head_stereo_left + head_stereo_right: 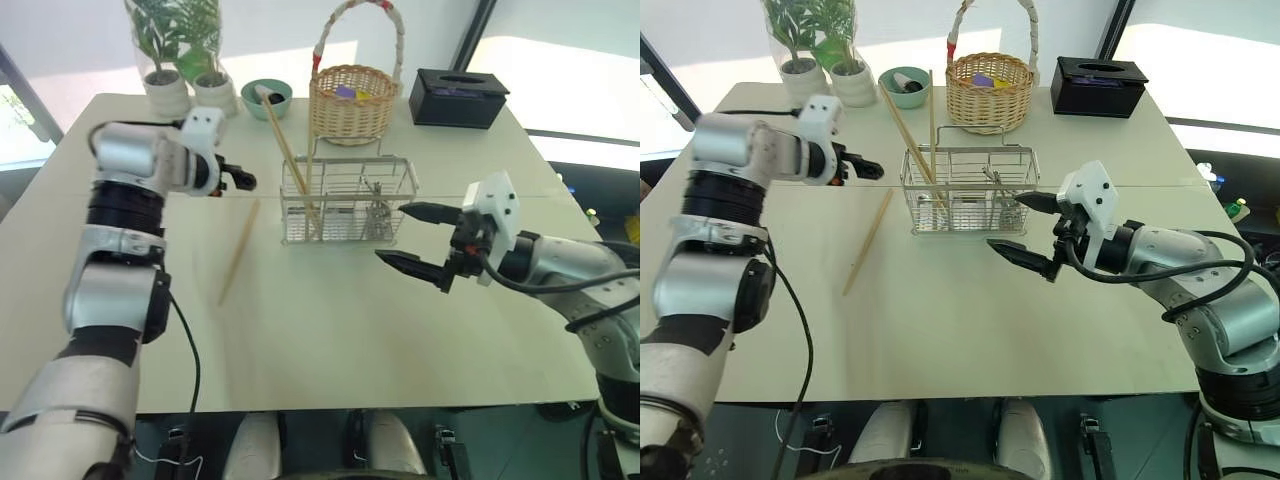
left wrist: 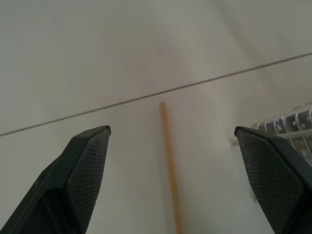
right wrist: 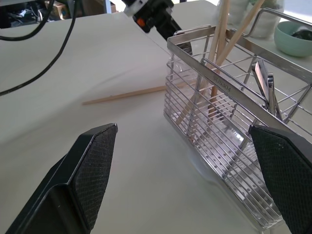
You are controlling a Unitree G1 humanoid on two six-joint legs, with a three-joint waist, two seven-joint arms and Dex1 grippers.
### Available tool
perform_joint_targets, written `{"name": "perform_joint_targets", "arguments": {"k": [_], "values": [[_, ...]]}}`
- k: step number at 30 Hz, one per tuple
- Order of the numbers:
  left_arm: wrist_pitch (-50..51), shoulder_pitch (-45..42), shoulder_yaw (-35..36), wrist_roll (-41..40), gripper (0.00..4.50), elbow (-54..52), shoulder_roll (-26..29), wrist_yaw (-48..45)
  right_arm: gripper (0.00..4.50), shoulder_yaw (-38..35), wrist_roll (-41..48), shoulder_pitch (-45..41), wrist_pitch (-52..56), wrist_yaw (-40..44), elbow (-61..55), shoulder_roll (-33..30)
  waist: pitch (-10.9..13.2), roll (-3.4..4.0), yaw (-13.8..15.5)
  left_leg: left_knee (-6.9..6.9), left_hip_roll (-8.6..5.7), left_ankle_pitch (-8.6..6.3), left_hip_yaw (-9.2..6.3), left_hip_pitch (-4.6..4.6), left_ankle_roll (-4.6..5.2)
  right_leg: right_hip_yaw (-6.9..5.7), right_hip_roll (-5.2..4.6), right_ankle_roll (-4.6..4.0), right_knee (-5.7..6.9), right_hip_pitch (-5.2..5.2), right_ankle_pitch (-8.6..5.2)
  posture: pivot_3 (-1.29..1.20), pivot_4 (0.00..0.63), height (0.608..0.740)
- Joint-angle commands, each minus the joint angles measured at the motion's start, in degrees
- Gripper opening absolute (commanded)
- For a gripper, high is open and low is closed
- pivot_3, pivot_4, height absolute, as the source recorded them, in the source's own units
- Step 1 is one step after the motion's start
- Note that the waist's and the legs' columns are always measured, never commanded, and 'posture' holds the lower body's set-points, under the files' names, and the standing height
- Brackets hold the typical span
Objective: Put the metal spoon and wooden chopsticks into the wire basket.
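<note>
The wire basket [image 1: 348,200] stands mid-table with two wooden chopsticks [image 1: 290,155] leaning upright in its left end. The metal spoon's thin handle [image 3: 263,80] leans inside the right end of the basket. A third chopstick [image 1: 238,252] lies flat on the table left of the basket. My left gripper [image 1: 240,178] hovers open above that loose chopstick's far end, and the stick [image 2: 169,161] runs between its fingers in the left wrist view. My right gripper [image 1: 415,238] is open and empty, just right of the basket [image 3: 229,87].
At the back of the table stand a round wicker basket [image 1: 352,100], a black tissue box [image 1: 458,97], a teal bowl [image 1: 266,97] and two potted plants [image 1: 180,60]. A black cable [image 1: 185,340] hangs along my left arm.
</note>
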Motion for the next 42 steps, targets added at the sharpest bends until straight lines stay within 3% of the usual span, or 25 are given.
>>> {"name": "perform_joint_targets", "arguments": {"k": [1,15,18,25,31,36,42], "values": [[-0.73,-0.02,-0.64,1.78,4.31,1.77,-0.66,-1.33,4.5,-1.23,0.52,0.24,-0.15,-0.27,-2.51,-0.15,0.0,0.0,0.02,0.01,0.0,0.0,0.0,0.0,0.0,0.0,0.0,0.0,-0.03,0.0,0.0,0.0,0.15,0.717],[-5.26,-1.19,-1.5,6.93,4.31,16.68,-5.42,-3.87,4.5,-3.72,2.7,3.22,0.48,0.36,-5.1,-1.38,-0.09,0.08,0.14,0.11,0.01,0.0,-0.04,0.1,0.0,0.0,-0.03,-0.03,-0.05,0.08,-0.01,0.0,0.15,0.717],[-5.97,-1.74,-0.72,7.5,3.59,18.45,-5.75,-3.92,4.5,-3.64,2.54,3.38,0.32,0.36,-5.06,-1.32,-0.12,0.11,0.15,0.11,0.01,0.0,-0.04,0.16,0.0,0.0,-0.05,-0.04,-0.05,0.14,-0.01,0.0,0.15,0.717],[-6.85,-2.98,1.2,8.65,0.04,20.14,-5.79,-3.21,4.5,-4.0,2.8,4.16,0.09,2.62,-5.24,-2.6,-0.12,0.11,0.29,0.11,-0.03,0.0,-0.03,0.07,0.0,0.0,-0.08,-0.02,-0.11,0.13,-0.01,0.0,0.15,0.717],[-9.83,-3.42,3.95,9.32,0.04,19.8,-3.99,-0.89,4.5,-4.27,2.32,4.2,-0.29,3.86,-4.13,-3.59,-0.09,0.08,0.12,0.11,-0.03,0.0,-0.03,0.07,0.0,0.0,-0.08,-0.02,-0.08,0.1,0.0,0.0,0.15,0.717],[-19.43,-3.15,9.34,8.59,0.04,15.6,-0.77,2.93,4.5,-4.82,1.88,4.88,-0.32,4.56,-3.86,-4.42,-0.05,0.04,-0.05,0.09,0.0,0.0,-0.03,0.06,0.0,0.0,-0.07,-0.02,-0.05,0.03,0.0,0.0,0.15,0.717],[-37.11,-4.44,24.34,-0.29,0.04,1.16,1.98,6.48,4.5,-6.51,2.49,5.43,0.2,5.51,-4.01,-6.07,-0.02,0.0,0.13,0.05,0.01,0.0,-0.02,-0.01,-0.01,-0.01,-0.08,-0.02,-0.06,-0.01,0.01,0.0,0.15,0.717]]}}
